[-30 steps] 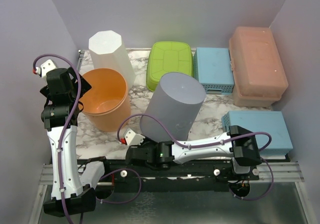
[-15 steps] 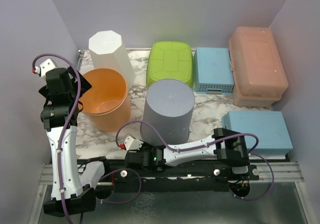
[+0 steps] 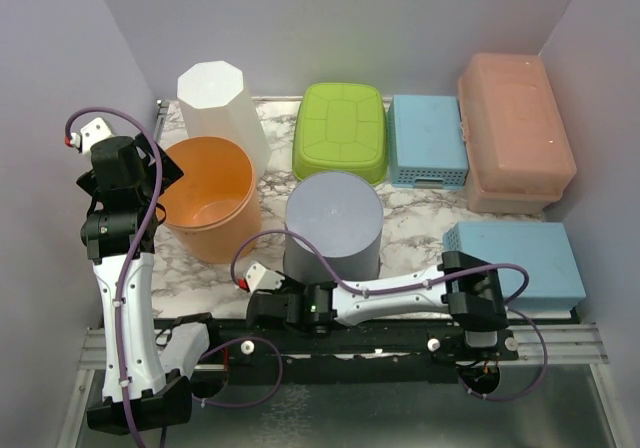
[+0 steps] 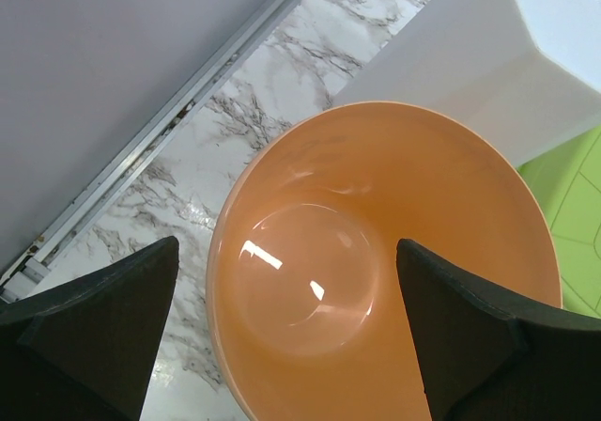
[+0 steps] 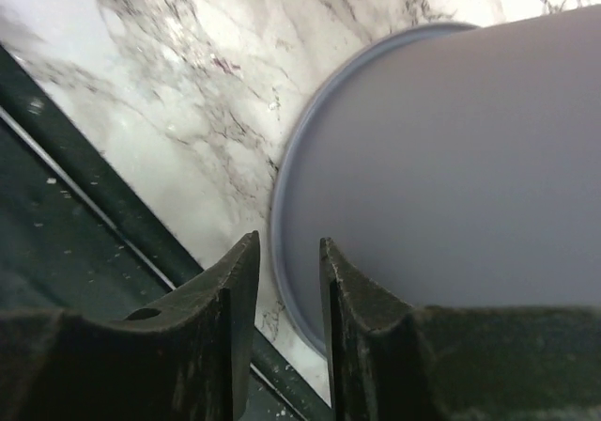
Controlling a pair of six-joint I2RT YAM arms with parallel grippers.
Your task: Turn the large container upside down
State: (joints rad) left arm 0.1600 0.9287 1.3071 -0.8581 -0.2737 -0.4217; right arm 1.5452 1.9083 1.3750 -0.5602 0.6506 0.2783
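Large grey container (image 3: 333, 223) sits base-up, centre-near; flip looks done, release step in hand. Right gripper (image 5: 288, 244) jaws narrowly apart at its near-left rim, can't tell if pinching; next, let go and retreat without nudging it. Left gripper (image 4: 286, 243) wide open over orange tub (image 4: 376, 158).

White arms (image 3: 125, 298) with black joints, purple cables (image 3: 105, 116), black fingers (image 5: 225, 327).
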